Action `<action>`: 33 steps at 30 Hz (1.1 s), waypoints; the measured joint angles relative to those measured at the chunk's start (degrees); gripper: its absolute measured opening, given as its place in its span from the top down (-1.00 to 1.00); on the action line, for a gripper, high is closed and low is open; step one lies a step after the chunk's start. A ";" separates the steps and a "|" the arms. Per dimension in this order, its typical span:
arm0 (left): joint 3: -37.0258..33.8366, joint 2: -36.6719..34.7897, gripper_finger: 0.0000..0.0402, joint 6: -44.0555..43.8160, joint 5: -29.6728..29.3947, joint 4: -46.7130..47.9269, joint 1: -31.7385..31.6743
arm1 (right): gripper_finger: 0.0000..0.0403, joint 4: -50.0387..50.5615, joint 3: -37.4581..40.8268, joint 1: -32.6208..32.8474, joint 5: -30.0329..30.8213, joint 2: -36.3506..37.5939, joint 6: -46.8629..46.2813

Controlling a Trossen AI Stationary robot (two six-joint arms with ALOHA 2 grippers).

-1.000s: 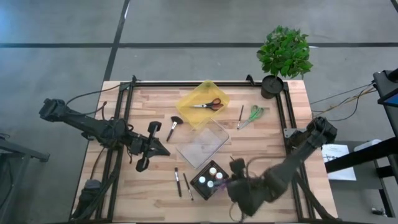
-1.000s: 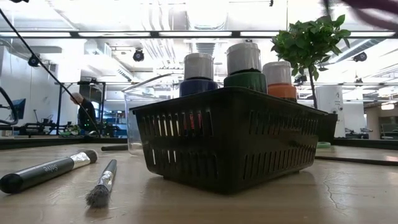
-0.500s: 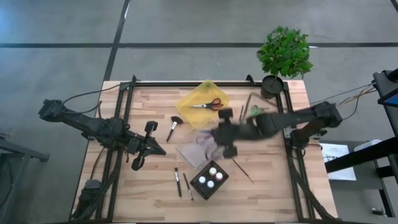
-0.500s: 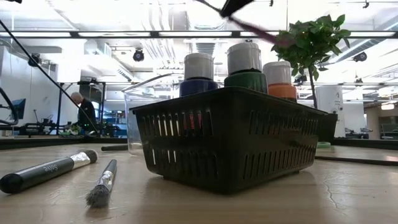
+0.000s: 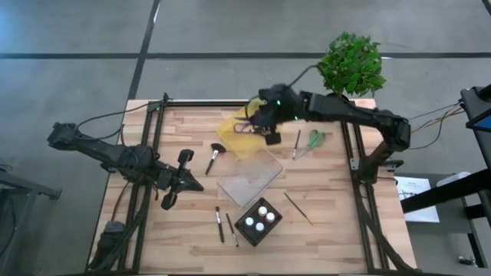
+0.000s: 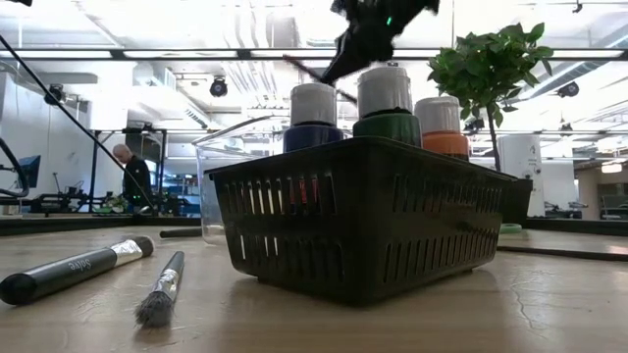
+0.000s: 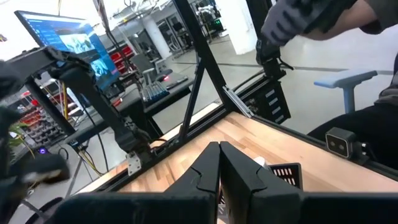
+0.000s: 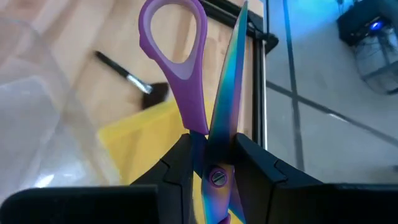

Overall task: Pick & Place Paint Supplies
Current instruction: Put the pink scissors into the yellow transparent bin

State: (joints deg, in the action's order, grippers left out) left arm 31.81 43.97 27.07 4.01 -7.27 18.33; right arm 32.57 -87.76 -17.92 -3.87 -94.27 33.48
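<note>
Four paint bottles [image 5: 260,216], one basket [image 5: 247,233]

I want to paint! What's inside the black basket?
Four paint bottles stand in the black basket: dark blue, green, orange and one hidden behind them, each with a white cap. The basket's wall hides their lower halves and anything lying on its floor.

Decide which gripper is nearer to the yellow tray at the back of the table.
Right. The right gripper, shut on the purple-handled scissors, hangs over the yellow tray. The left gripper waits well off to the tray's left, nearer the table's front.
</note>
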 joint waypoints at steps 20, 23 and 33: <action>0.00 0.00 0.93 0.07 0.02 1.57 -0.02 | 0.61 -9.13 -0.07 -11.29 -12.80 -17.76 2.80; 0.00 0.00 0.93 -0.11 0.04 1.57 -0.02 | 0.61 -9.40 -0.20 -11.20 -13.14 -20.45 2.93; 0.00 0.00 0.93 -0.07 0.04 2.69 -0.02 | 0.44 -8.54 -0.82 -12.37 -12.61 -21.92 1.05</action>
State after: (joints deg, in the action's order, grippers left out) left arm 31.81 43.97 27.00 4.05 -4.58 18.31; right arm 24.04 -88.58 -30.29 -16.48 -116.19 34.53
